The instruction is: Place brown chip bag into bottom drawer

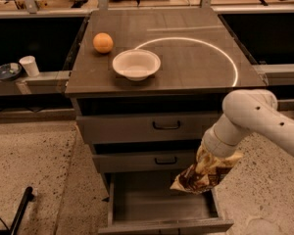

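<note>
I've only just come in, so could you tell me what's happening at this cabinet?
The robot's arm reaches in from the right, and its gripper holds the brown chip bag by its top. The bag hangs above the right side of the open bottom drawer and is not yet set down inside it. A white bowl and an orange sit on the cabinet top.

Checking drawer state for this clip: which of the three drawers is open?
The bottom drawer, pulled out; the top drawer and middle drawer are shut. The gripper holds the brown chip bag over it.
</note>
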`<state>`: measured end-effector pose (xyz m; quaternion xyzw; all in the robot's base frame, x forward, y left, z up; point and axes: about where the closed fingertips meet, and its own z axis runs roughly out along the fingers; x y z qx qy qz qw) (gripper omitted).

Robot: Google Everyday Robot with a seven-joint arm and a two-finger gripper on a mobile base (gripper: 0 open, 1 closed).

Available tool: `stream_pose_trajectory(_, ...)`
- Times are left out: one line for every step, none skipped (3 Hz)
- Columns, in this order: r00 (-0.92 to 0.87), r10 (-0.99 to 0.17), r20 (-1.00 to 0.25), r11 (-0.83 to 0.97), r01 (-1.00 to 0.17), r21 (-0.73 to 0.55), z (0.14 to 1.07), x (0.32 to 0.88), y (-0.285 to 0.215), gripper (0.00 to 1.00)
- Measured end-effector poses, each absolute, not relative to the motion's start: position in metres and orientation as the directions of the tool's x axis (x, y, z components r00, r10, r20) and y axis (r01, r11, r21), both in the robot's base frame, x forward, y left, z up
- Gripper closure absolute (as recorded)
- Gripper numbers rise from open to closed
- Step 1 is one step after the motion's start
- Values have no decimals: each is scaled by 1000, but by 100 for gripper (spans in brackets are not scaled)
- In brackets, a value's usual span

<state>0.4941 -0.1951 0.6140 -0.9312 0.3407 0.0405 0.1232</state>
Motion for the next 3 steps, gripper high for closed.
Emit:
stream_pose_trajectory(767, -618, -169, -744, -641, -189, 605, 489, -194, 100)
stream_pose_trajectory(763, -585, -275, -720, -644, -258, 590, 488, -190, 100)
stream_pose_trajectory(720, -480, -501, -584, -688, -430, 564, 488, -172, 100)
